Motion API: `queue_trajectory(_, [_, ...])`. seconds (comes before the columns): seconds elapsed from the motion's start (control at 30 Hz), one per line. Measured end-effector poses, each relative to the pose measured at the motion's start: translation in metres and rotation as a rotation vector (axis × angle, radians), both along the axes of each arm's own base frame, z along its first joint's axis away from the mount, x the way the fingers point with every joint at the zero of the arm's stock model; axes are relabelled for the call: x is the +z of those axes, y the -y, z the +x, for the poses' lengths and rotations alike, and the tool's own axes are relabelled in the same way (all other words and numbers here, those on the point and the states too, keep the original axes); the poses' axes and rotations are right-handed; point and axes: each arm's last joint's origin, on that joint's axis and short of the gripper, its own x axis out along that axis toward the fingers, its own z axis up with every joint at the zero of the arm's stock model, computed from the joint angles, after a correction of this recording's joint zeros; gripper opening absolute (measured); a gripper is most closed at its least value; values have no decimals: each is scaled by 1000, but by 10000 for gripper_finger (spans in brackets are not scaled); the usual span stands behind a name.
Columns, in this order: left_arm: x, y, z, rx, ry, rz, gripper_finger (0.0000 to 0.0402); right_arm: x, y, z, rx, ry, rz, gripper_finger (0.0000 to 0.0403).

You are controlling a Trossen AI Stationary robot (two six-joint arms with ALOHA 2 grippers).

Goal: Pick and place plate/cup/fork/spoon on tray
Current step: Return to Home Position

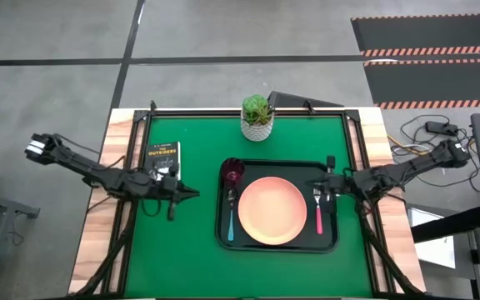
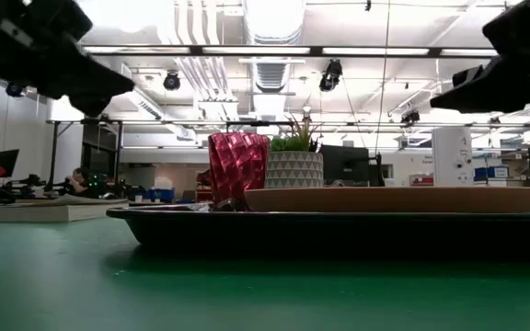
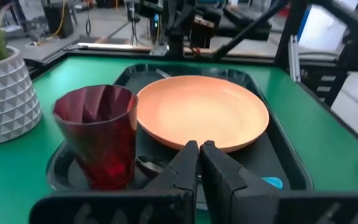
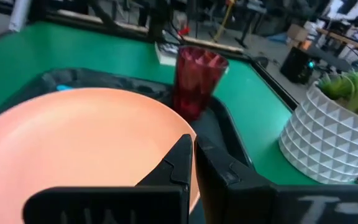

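Black tray (image 1: 223, 234) already carries the lot: plate (image 1: 272, 210) in its middle, cup (image 1: 233, 172) in the far-left corner, spoon (image 1: 231, 218) left of the plate, fork (image 1: 319, 209) right of it, both running front-to-back. Right tool (image 1: 329, 192) sits pinched closed and empty over the tray's right rim, nearest the fork. Left tool (image 1: 182, 192), closed too, hangs off the tray's left side over the desk (image 1: 173, 258). Looks basically finished to me.
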Motion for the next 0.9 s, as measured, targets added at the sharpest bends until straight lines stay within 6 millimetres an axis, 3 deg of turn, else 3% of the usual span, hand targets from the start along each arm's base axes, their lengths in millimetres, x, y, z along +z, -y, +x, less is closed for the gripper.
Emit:
queue_trajectory(0.33, [-22, -11, -31, 0, 123, -43, 0, 5, 6, -22, 45, 178, -3, 9])
queue_trajectory(0.9, [-19, -13, -36, 3, 151, -4, 0, 8, 8, -32, 79, 155, -58, 8])
